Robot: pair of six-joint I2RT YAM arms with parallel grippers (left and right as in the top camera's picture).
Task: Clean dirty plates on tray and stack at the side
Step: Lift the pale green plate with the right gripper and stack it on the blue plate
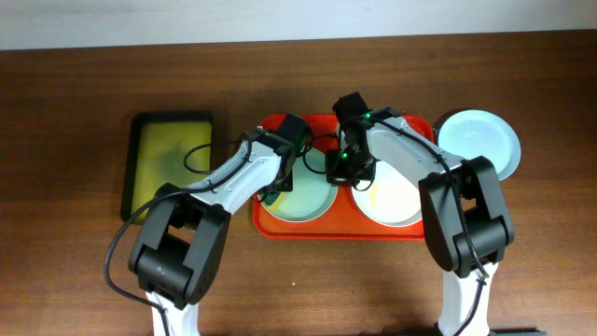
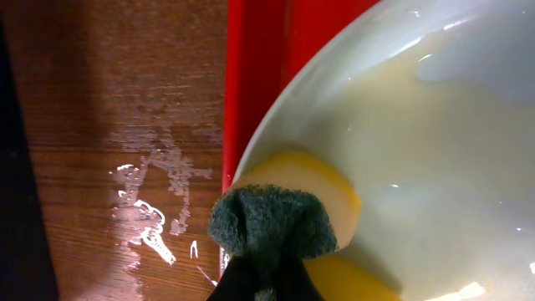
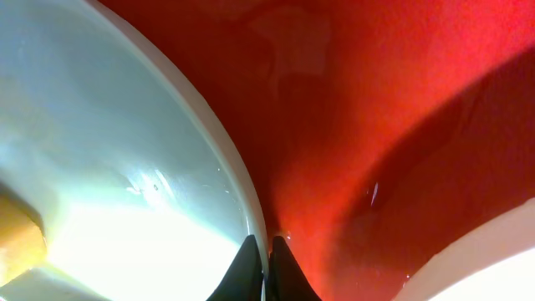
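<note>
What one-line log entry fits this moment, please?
left gripper: sponge on left plate | right gripper: pinching its rim | white plate: in tray | third plate: outside

We look down on a brown wooden table (image 1: pixel 75 271) below a pale wall strip (image 1: pixel 280 19). A large red-orange rectangular plastic tray (image 1: pixel 340 228) sits mid-table and holds two plates side by side: a pale mint round plate (image 1: pixel 303 201) on its left and a white round plate (image 1: pixel 396 198) on its right. A third, pale mint-blue round plate (image 1: pixel 480 140) lies on the table against the tray's right end. Well to the left lies a smaller black-rimmed yellow-green tray (image 1: pixel 171 159). The left gripper (image 1: pixel 278 191) is over the mint plate's left edge; the right gripper (image 1: pixel 343 175) is between the two tray plates. We cannot make out either set of jaws.
</note>
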